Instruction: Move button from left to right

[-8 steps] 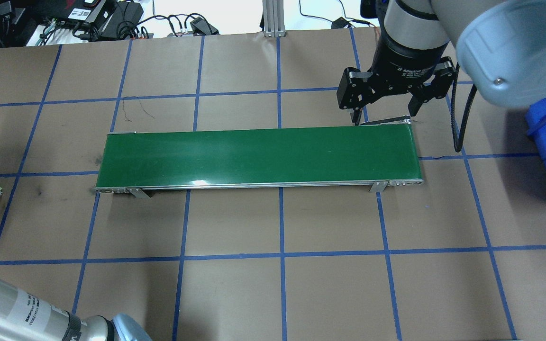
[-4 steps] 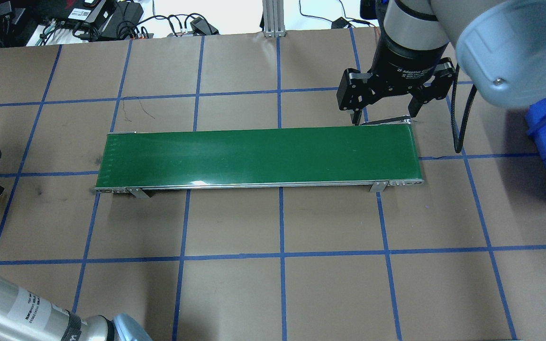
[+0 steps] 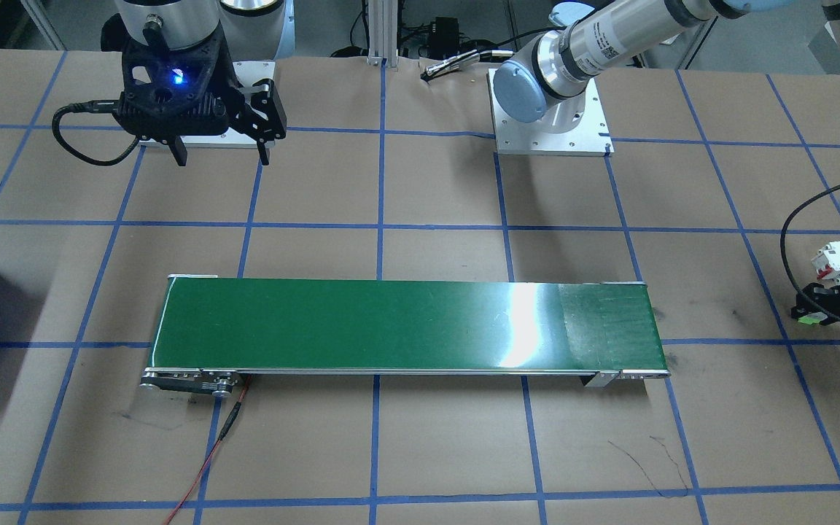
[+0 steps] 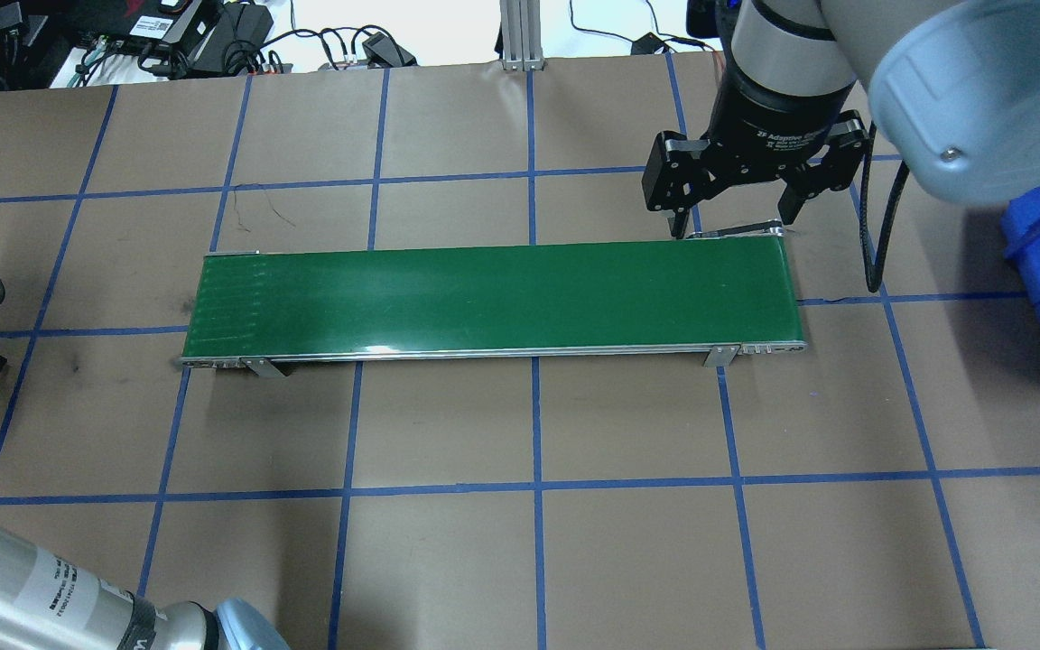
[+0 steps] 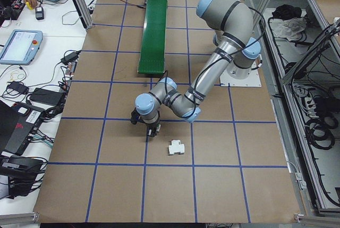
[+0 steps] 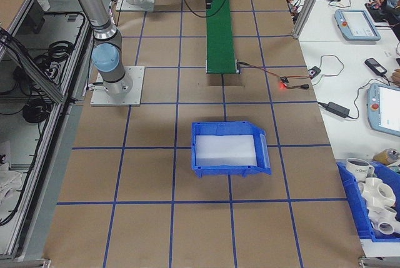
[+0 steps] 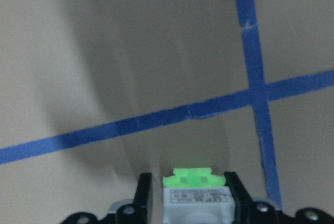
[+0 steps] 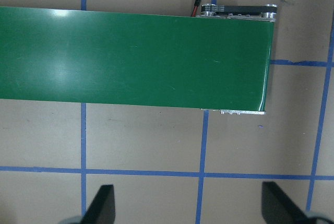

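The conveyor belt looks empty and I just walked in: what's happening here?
The left gripper is shut on the button, held over the taped table off the left end of the conveyor belt, near a white block with red parts. The belt carries nothing. The right gripper waits open at the belt's right end.

We're in a robotics lab: brown table (image 4: 574, 542) gridded with blue tape, aluminium framing (image 4: 517, 32), teach pendants (image 6: 354, 23) on side benches, cables and power bricks (image 4: 213, 36) everywhere.
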